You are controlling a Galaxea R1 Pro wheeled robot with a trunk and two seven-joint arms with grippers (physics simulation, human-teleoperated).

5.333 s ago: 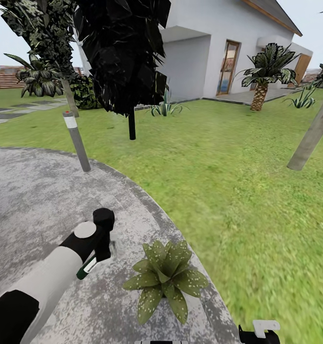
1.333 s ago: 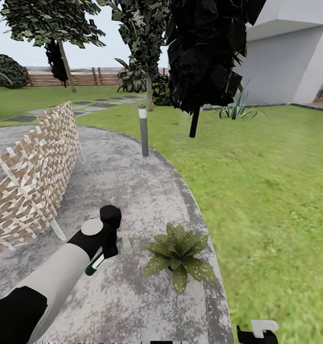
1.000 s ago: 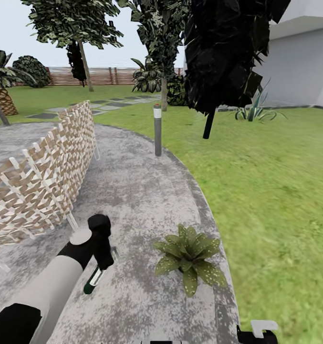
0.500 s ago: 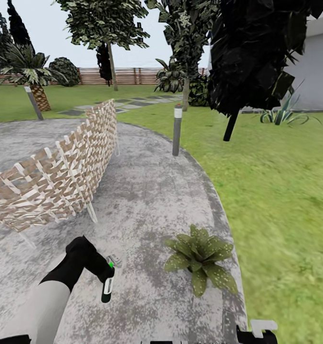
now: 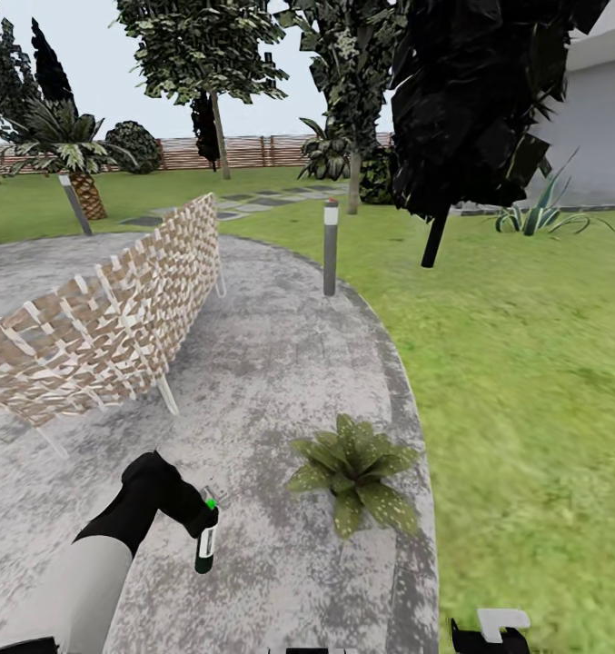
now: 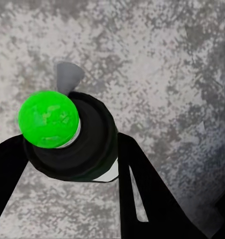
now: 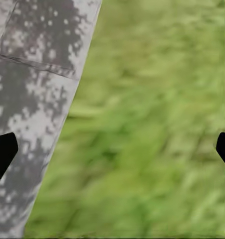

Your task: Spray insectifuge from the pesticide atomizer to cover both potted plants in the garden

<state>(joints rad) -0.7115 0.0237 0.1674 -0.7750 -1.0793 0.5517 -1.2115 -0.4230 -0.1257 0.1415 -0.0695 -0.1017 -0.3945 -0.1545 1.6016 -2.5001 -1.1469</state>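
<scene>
My left gripper [image 5: 204, 520] is shut on the pesticide atomizer [image 5: 204, 545], a slim white bottle held nearly upright over the grey patio, dark green end down and a bright green tip on top. In the left wrist view, the atomizer [image 6: 67, 139] shows end-on with its green tip, and black fingers [image 6: 142, 194] clamp both its sides. One potted plant [image 5: 355, 470], a low speckled rosette, sits on the patio's edge to the right of the atomizer, a short gap away. My right gripper [image 5: 491, 633] is low at the right; in the right wrist view the right gripper [image 7: 112, 149] stands open over the patio rim and grass.
A woven wicker chair [image 5: 107, 318] stands on the patio [image 5: 271, 363] at the left. A grey bollard light [image 5: 330, 247] rises at the patio's far edge. Lawn [image 5: 525, 363] spreads to the right, with a dark tree [image 5: 471, 100], a fence and a white house wall behind.
The head view has swung left, bringing the wicker chair in. My left arm has dropped and turned the atomizer from slanted to nearly upright. The grip has stayed shut.
</scene>
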